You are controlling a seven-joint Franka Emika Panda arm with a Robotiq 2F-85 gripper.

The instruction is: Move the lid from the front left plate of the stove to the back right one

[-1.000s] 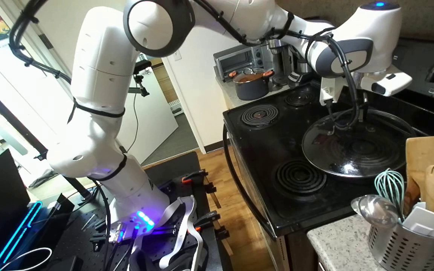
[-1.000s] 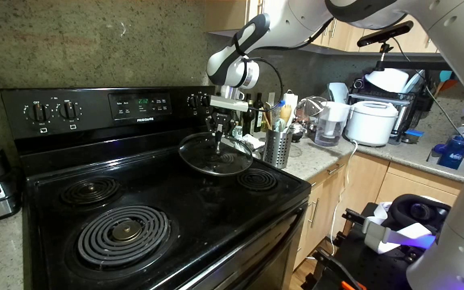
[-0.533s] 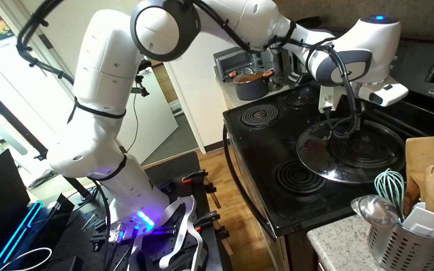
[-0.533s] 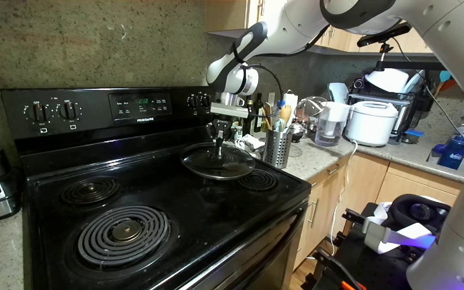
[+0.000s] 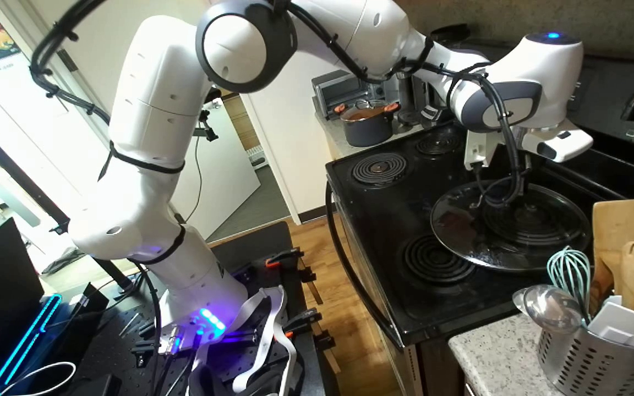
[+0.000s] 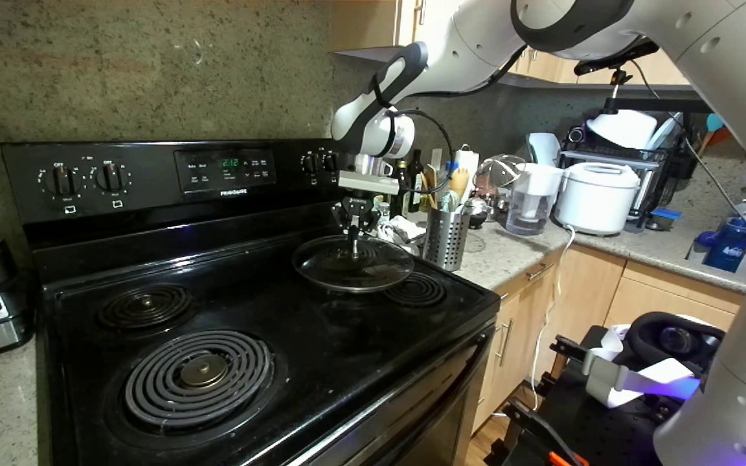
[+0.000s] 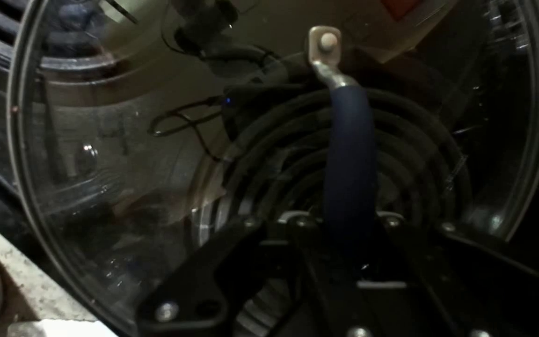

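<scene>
Lowered and levelled over the last second, the round, metal-rimmed glass lid (image 6: 350,273) is nearly flat over the large black coil burner (image 5: 531,223) at the two-o'clock corner of the black stove (image 6: 295,362) in an exterior view — whether it touches, I cannot tell. Wrapped around the dark-blue lid handle (image 7: 351,154), the black two-fingered gripper (image 7: 351,229) grasps it from both sides. Just beside the lid at four o'clock shows a smaller black coil burner (image 6: 419,291) — a large grey coil burner (image 6: 203,373) sits well apart at eight.
</scene>
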